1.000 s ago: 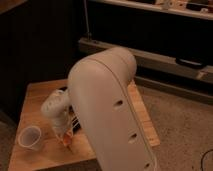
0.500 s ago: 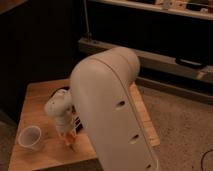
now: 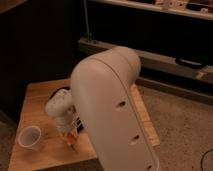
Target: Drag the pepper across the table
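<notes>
The table (image 3: 40,95) is small with a light wooden plank top, at the lower left. The pepper (image 3: 70,139) shows as a small orange-red shape on the table near its front edge. My gripper (image 3: 69,133) hangs from the white wrist (image 3: 59,106) and holds the pepper between its fingers. My large cream arm link (image 3: 112,110) fills the middle of the view and hides the table's centre and right part.
A clear plastic cup (image 3: 29,137) stands upright on the table's front left, a short way left of the gripper. The table's front edge is just below the pepper. A dark shelf unit (image 3: 150,30) stands behind, with speckled floor (image 3: 185,125) to the right.
The big arm link has shifted slightly to the right. The gripper and pepper stay almost in the same place near the front edge. The cup has not moved.
</notes>
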Motion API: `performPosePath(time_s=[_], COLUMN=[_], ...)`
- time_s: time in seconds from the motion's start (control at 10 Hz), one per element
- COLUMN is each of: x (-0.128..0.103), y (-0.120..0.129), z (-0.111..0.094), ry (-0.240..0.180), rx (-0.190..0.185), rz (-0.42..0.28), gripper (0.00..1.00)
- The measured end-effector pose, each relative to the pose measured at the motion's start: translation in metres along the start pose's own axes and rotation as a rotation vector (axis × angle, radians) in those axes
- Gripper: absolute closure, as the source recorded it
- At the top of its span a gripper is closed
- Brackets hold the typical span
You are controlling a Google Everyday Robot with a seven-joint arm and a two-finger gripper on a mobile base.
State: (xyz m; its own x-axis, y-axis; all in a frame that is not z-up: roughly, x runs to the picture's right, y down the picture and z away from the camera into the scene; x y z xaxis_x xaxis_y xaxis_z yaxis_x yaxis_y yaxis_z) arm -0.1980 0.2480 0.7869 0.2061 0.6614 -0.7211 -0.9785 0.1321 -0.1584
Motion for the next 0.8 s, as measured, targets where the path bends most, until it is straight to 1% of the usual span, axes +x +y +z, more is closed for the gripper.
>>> performPosePath(time_s=[0.1,0.3,0.4,0.5,0.8], x=[0.0,0.002,0.004,0.009,0.014], y=[0.001,-0.01,-0.024,-0.045,-0.079], z=[0.0,0.0,0.0,0.0,-0.002], ry=[0.0,0.001,0.001,0.0,-0.001], rx=[0.001,0.007,0.011,0.017,0.02], rz=[-0.002,0.022,0.042,0.068,0.127], gripper=[0.66,0.66,0.66,0.66,0.66])
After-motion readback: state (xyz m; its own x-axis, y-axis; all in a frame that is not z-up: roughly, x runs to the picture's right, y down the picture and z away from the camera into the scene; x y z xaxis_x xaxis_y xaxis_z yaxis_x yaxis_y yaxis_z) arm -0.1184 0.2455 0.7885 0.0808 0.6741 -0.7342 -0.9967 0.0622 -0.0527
